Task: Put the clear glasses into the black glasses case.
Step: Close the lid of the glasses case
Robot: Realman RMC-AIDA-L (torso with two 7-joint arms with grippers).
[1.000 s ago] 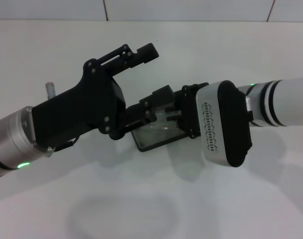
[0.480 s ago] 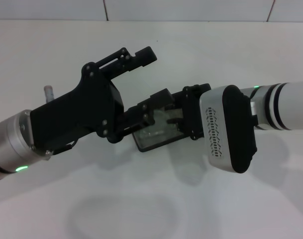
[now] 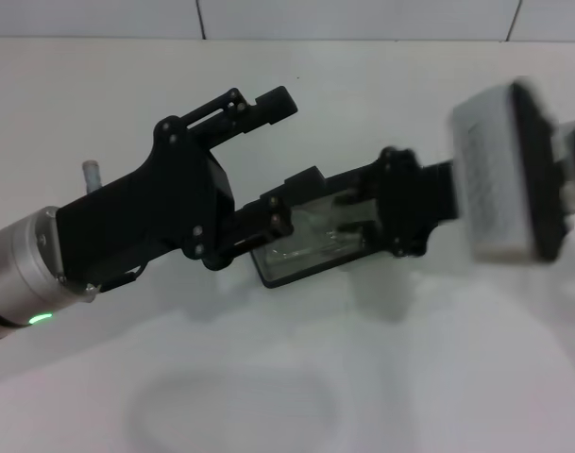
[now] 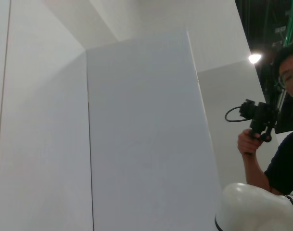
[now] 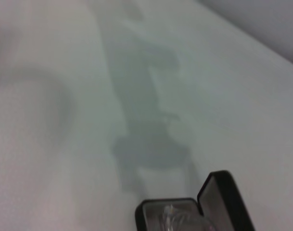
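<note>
The black glasses case lies open on the white table, its lid standing up at the far side. The clear glasses rest inside on the lining, also seen as a shiny shape in the right wrist view. My left gripper hangs over the case's left end, open, one finger high and the other low by the lid. My right gripper is over the case's right end, mostly closed on something.
A small grey post sticks out from my left arm. The table's back edge meets a tiled wall. In the left wrist view, a person holding a camera stands beyond white panels.
My right gripper has pulled back to the right, away from the case, and its wrist has swung up. The glasses stay in the case. My left arm has held still.
</note>
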